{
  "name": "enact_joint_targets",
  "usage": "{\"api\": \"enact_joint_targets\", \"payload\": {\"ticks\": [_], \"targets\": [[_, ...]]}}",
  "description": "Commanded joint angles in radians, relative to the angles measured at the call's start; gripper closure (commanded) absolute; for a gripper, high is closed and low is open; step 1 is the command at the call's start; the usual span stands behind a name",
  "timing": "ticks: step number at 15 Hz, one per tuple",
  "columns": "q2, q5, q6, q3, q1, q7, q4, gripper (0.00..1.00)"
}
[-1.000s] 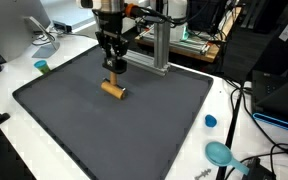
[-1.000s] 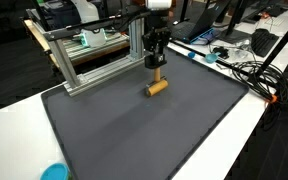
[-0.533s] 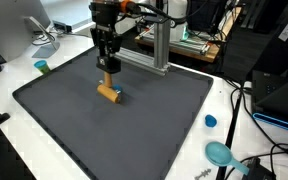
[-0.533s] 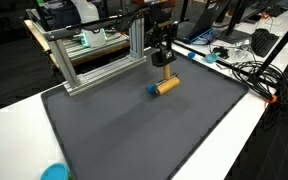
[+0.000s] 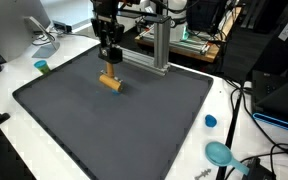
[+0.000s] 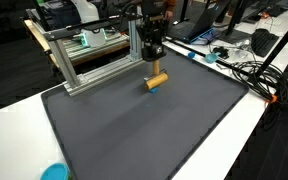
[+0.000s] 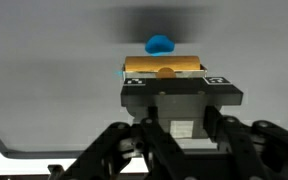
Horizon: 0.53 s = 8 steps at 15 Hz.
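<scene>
Wooden cylinder (image 5: 109,82) now nearer frame (image 5: 160,45), in fingers (image 5: 111,62); blue blob (image 7: 160,44) beyond.

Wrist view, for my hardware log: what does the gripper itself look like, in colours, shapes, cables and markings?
The gripper is matte black, with a broad crossbar carrying small white marks near both ends. Behind the crossbar are angular linkage bars and a pale rectangular label at the centre of the body. In both exterior views it shows as a compact black unit. No cable along it can be made out.

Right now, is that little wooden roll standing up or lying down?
Lying down: the wooden cylinder has its long side level with the dark mat, under the gripper.
</scene>
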Motion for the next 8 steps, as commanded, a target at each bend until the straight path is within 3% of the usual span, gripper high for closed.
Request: {"api": "enact_joint_targets", "payload": {"ticks": [1,8], "targets": [[-0.026,0.024,0.031,0.010,0.011,-0.036,-0.040,0.79],[0.010,-0.017,0.057,0.007,0.023,-0.001,-0.044,0.79]]}}
